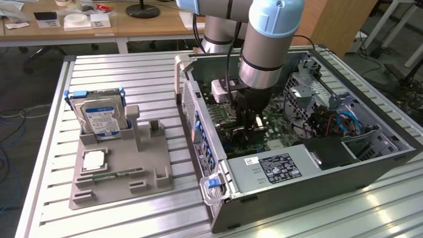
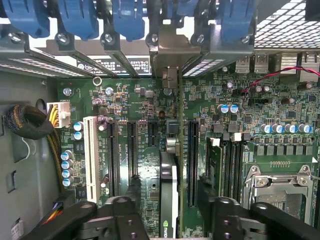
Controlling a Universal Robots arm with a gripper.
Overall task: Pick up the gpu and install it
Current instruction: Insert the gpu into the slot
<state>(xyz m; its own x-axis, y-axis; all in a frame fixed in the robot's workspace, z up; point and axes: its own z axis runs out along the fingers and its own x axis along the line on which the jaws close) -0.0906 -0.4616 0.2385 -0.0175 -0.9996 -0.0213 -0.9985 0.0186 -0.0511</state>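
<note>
The gripper point(image 2: 167, 200) hangs inside the open computer case point(image 1: 370, 153), low over the motherboard point(image 2: 135, 100). In the wrist view its two black fingers point(image 2: 134, 192) stand spread apart, one on either side of the gpu point(image 2: 169, 195), with a visible gap between each finger and the card. The jaws are open and pinch nothing; they appear not to touch the card, though the near fingertips are partly hidden by the gripper's own body.

The gpu stands on edge in a motherboard slot, its black cooler face turned sideways and its metal bracket end reaching toward the row of blue slot clips point(image 2: 125, 20) at the case's rear wall.

In the exterior view, the arm point(image 1: 268, 44) drops straight down into the case. On the grey holder point(image 1: 122, 171) to the exterior view's left, a hard drive point(image 1: 99, 119) stands upright.
</note>
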